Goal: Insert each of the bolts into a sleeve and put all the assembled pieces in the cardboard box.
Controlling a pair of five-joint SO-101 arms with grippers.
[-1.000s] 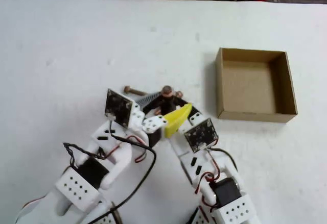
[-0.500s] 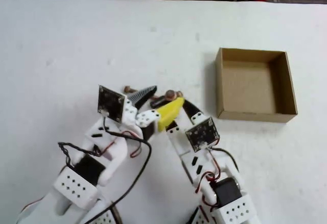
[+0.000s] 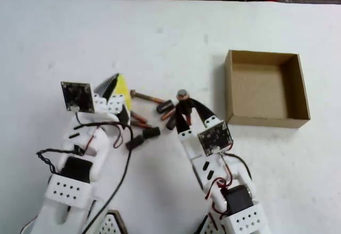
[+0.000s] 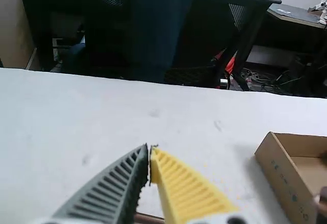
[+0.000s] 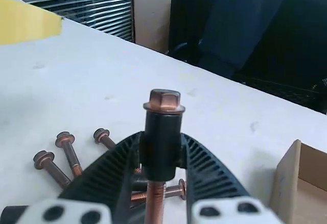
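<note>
My right gripper (image 3: 184, 110) (image 5: 161, 143) is shut on a black sleeve (image 5: 161, 134) held upright, with a copper bolt (image 5: 162, 100) (image 3: 182, 93) pushed through it. It hovers just left of the cardboard box (image 3: 261, 121) (image 5: 306, 183), which holds nothing. My left gripper (image 3: 113, 83) (image 4: 149, 158) is shut on nothing, its grey and yellow fingers touching, at the left edge of the pile. Loose bolts (image 3: 141, 95) (image 5: 68, 147) and black sleeves (image 3: 164, 106) (image 3: 151, 132) lie on the table between the two arms.
The white table (image 3: 160, 37) stretches open behind and left of the pile. The box (image 4: 291, 168) stands at the right. A chair and dark furniture stand beyond the table's far edge. Cables trail along both arms at the front.
My left gripper drew back to the left, away from the right gripper, and is shut. The right gripper kept the sleeve with the bolt and shifted slightly right.
</note>
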